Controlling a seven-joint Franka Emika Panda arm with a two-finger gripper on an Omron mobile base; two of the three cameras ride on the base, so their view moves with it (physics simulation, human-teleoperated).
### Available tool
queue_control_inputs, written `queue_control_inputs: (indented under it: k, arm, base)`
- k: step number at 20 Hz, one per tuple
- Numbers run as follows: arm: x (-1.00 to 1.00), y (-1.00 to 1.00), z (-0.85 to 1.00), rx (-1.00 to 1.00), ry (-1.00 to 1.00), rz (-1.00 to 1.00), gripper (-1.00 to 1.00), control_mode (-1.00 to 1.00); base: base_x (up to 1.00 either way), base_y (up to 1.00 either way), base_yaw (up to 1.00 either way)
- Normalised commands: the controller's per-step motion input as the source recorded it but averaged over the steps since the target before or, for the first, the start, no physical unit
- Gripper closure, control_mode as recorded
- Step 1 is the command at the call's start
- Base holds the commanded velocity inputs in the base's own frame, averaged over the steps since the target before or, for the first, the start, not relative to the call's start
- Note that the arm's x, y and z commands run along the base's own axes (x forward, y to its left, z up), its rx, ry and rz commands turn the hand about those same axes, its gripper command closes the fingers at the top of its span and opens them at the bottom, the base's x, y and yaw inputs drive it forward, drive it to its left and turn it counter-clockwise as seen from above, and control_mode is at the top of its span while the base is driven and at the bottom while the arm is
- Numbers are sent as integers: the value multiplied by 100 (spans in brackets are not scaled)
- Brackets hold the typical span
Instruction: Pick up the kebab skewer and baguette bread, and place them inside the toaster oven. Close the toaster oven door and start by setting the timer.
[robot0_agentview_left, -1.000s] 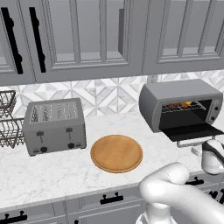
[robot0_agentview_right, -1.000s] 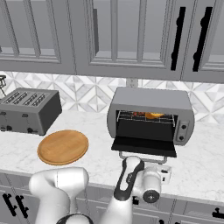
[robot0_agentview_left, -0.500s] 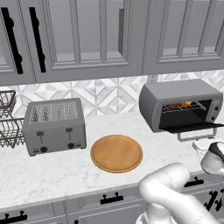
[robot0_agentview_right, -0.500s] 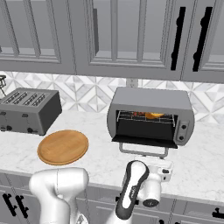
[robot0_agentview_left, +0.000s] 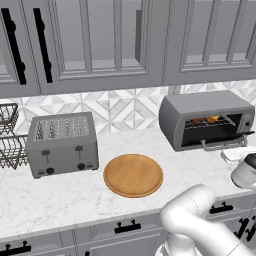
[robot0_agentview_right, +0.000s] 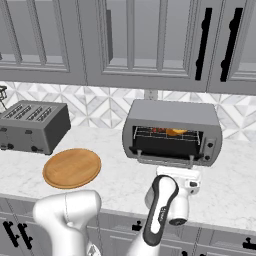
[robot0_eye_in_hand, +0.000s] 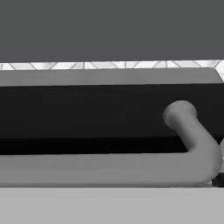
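Observation:
The toaster oven stands on the counter at the right, against the backsplash. On its wire rack lie the orange-tan baguette bread and, beside it, the dark kebab skewer. The toaster oven door is tilted part-way up, and its pale bar handle runs across the front. My gripper sits right at the handle, low in front of the door. It is open, with its fingertips hidden.
A grey slot toaster stands at the left with a wire dish rack beyond it. A round wooden board lies mid-counter. Wall cabinets hang above.
The oven door has swung up from lying flat to part-way raised. My hand has risen and moved in toward the oven along with the handle.

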Motion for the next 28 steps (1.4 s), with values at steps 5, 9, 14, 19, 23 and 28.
queue_control_inputs:
  k: [5, 9, 14, 19, 23, 28]
  arm:
    - [40, 0, 31, 0, -15, 4, -100, -100]
    - [49, 4, 6, 0, -7, 5, -100, -100]
    - [44, 15, 0, 0, -1, 5, -100, -100]
    - [48, 32, -4, 0, 0, 1, -100, -100]
    - [19, 29, -14, -1, 2, 0, -100, -100]
    - [11, 29, -15, -2, 3, 0, -100, -100]
  base:
    - [0, 0, 0]
    - [0, 0, 0]
    - [0, 0, 0]
    - [0, 0, 0]
    - [0, 0, 0]
    - [0, 0, 0]
